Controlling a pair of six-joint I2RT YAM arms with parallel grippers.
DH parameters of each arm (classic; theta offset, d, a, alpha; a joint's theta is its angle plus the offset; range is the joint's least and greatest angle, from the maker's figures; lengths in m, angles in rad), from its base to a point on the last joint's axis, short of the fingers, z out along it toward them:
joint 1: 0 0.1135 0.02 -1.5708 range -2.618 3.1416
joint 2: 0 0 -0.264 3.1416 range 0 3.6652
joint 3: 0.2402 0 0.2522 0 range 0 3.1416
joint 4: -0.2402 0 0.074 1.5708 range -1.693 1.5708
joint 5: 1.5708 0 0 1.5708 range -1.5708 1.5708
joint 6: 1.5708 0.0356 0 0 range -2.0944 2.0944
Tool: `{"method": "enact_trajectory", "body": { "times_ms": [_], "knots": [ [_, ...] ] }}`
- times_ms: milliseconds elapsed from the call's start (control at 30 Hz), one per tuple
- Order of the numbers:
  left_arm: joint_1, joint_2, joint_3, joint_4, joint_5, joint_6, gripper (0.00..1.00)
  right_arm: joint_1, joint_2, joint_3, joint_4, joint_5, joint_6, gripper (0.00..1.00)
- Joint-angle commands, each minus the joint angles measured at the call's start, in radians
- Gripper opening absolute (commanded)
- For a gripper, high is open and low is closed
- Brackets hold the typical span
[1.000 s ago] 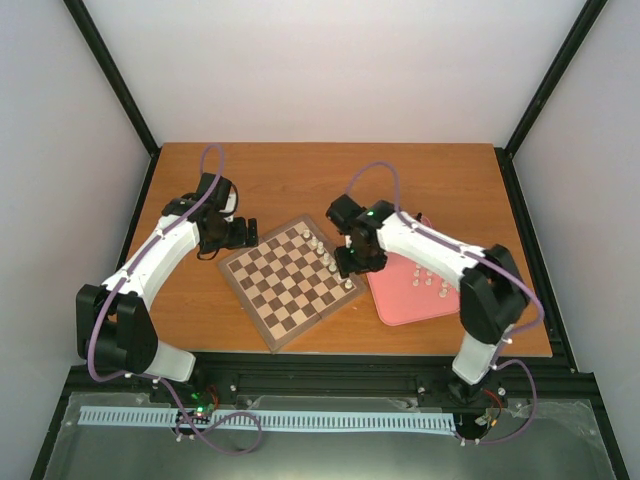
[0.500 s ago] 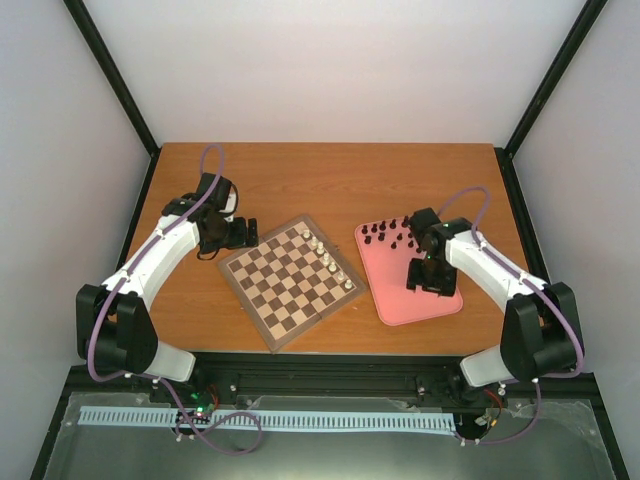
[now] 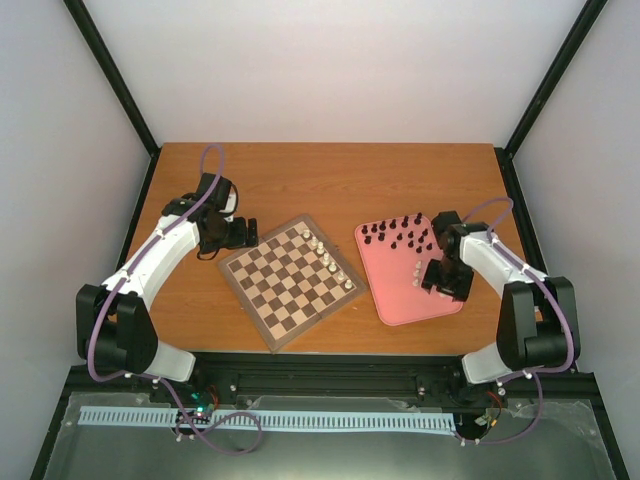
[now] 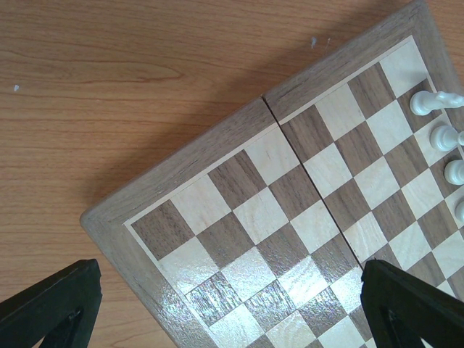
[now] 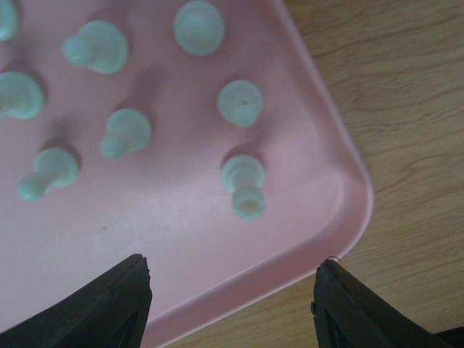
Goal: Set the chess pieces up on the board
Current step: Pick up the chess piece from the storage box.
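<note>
Just orange-brown wooden table (image 3: 330,175) between white walls (image 3: 330,70); left gripper (image 4: 232,308), right gripper (image 5: 232,301) both agape, empty.

Lab test cell: white panels (image 3: 340,70), black frame (image 3: 110,70)

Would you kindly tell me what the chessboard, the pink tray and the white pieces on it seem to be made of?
Chessboard: wood or veneer, visible grain, glossy lacquer glare.
Pink tray: probably moulded plastic, uniform colour, smooth satin surface, rounded rim.
White pieces: smooth and uniform, plastic or painted wood; cannot tell which.
</note>
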Motion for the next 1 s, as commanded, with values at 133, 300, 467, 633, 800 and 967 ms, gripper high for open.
{"method": "enact_trajectory", "body": {
  "times_ms": [133, 300, 467, 633, 800, 967],
  "knots": [
    [-0.007, 0.011, 0.01, -0.002, 0.001, 0.013, 1.0, -0.048, 0.045, -0.032, 0.068, -0.012, -0.014, 0.6],
    [-0.006, 0.015, 0.012, -0.006, -0.006, 0.015, 1.0, -0.059, 0.075, -0.029, 0.096, -0.008, -0.017, 0.56],
    [-0.007, 0.016, 0.009, -0.01, -0.011, 0.014, 1.0, -0.073, 0.089, -0.036, 0.11, 0.001, -0.017, 0.49],
    [-0.007, 0.025, 0.012, -0.008, -0.011, 0.015, 1.0, -0.078, 0.085, -0.04, 0.115, 0.005, -0.012, 0.41],
    [-0.007, 0.031, 0.015, -0.005, -0.008, 0.015, 1.0, -0.081, 0.079, -0.052, 0.12, 0.012, -0.01, 0.33],
    [-0.007, 0.031, 0.013, -0.006, -0.008, 0.015, 1.0, -0.083, 0.078, -0.057, 0.123, 0.011, -0.009, 0.21]
  ]
}}
